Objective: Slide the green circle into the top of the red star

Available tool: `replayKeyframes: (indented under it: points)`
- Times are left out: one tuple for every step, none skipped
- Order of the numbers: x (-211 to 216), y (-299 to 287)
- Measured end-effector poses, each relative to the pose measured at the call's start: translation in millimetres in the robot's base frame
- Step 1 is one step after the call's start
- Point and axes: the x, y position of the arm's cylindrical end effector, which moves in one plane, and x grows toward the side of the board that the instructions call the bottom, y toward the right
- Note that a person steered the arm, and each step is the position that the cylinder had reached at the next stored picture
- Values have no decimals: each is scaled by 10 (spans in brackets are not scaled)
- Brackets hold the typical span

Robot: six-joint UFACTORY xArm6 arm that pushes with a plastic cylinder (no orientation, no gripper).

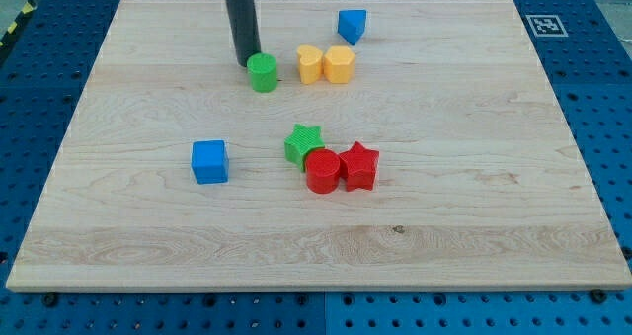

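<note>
On the wooden board [118, 226]: 2 green blocks, 2 red blocks, 2 yellow blocks, 2 blue blocks; 8 blocks altogether, 1 rod.

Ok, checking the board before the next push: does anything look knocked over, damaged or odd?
Nothing stands out. All blocks lie flat on the board. My tip sits at the upper left edge of the green circle; the red star is apart, lower right.

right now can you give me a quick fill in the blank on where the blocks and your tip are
1. My tip sits just to the view's upper left of the ____ circle.
2. The red star touches the red ____ on its view's left.
3. The green star lies toward the view's ____ of the blue cube.

Missing words: green; cylinder; right
</note>
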Motion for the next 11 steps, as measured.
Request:
replayKeyframes:
  points:
    - [215, 149]
    - [541, 261]
    - [639, 201]
    - [639, 26]
    - [835, 329]
    - [837, 410]
    - [844, 725]
    - [775, 824]
    - [857, 946]
    - [840, 1067]
    - [771, 1138]
